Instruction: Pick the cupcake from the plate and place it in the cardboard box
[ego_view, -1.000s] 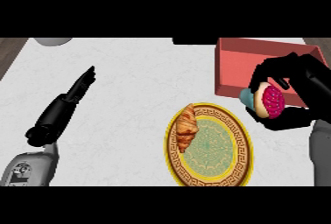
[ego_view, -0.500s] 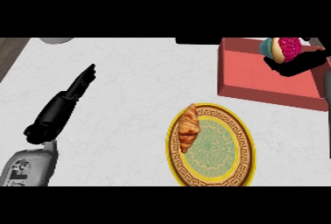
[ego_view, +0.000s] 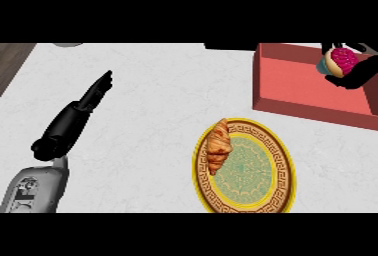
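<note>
Now cupcake lower, over box — right hand gripping

Glossy black left hand, grey forearm with dark markings, black right hand

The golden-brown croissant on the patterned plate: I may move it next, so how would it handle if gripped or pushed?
The golden-brown croissant looks flaky, so probably light and easily crushed. Its long curved shape would likely slide rather than roll. It lies at the gold-rimmed patterned plate's left edge, so pushing might tip it off.

Matt white marbled counter
</note>
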